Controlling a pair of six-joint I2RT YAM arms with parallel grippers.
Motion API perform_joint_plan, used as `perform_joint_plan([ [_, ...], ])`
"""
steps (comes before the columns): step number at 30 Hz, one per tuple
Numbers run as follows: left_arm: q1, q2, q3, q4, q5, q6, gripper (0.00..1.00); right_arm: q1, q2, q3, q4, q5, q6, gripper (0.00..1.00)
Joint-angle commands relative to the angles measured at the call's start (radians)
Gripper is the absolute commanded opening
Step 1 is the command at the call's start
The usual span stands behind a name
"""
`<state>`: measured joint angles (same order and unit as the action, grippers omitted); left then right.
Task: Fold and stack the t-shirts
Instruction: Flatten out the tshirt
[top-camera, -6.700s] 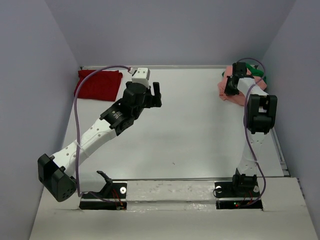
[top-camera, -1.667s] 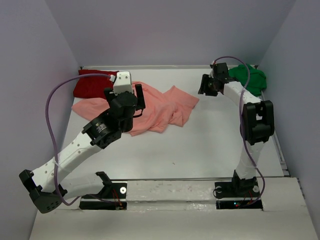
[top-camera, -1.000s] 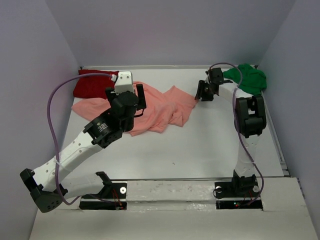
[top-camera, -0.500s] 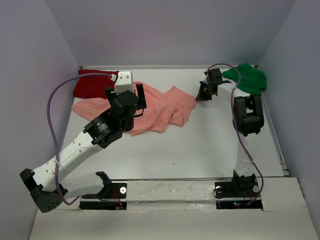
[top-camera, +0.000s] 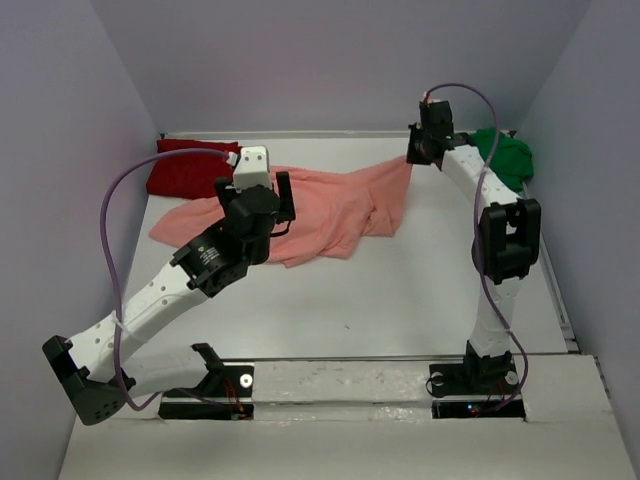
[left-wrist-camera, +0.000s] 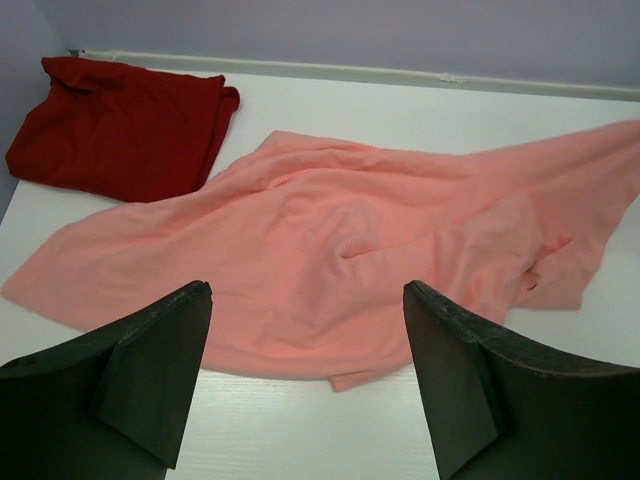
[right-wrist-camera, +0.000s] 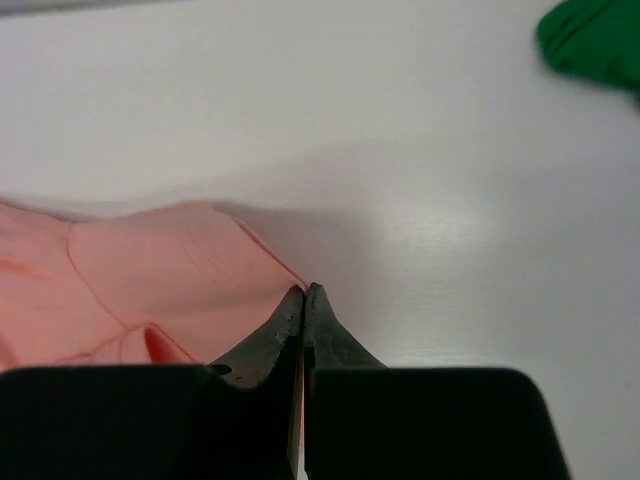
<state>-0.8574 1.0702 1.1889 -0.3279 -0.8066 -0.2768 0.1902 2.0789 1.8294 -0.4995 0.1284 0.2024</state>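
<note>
Right gripper (right-wrist-camera: 303, 292) is clamping its jaws tight on the far right corner of the salmon-pink t-shirt (top-camera: 330, 205), and the cloth is stretching up toward it. The rest of that shirt is lying rumpled across the far middle of the table (top-camera: 400, 290). Left gripper (left-wrist-camera: 305, 295) is hovering over it, fingers wide apart, gripping nothing. The dark red t-shirt (top-camera: 185, 170) is sitting folded far left, and the bright green t-shirt (top-camera: 505, 155) is bunched far right.

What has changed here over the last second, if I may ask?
The right gripper closed on the right corner of the salmon-pink shirt and pulled it up and back, stretching the cloth. The left gripper stays open above it; dark red shirt and green shirt unmoved.
</note>
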Motion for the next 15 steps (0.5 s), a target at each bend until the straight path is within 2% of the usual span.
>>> perform_joint_plan([
  [1, -0.006, 0.0, -0.02, 0.033, -0.002, -0.032, 0.87, 0.002, -0.122, 0.249, -0.098, 0.142, -0.1, 0.0],
  [6, -0.005, -0.001, -0.023, 0.035, 0.006, -0.039, 0.87, 0.002, -0.158, 0.341, -0.14, 0.087, -0.133, 0.0],
  [11, -0.006, 0.005, -0.028, 0.03, 0.006, -0.038, 0.87, 0.002, -0.12, 0.491, -0.209, 0.068, -0.143, 0.0],
  [15, -0.006, 0.025, -0.051, 0.023, -0.035, -0.051, 0.89, 0.002, -0.134, 0.473, -0.232, 0.048, -0.12, 0.0],
])
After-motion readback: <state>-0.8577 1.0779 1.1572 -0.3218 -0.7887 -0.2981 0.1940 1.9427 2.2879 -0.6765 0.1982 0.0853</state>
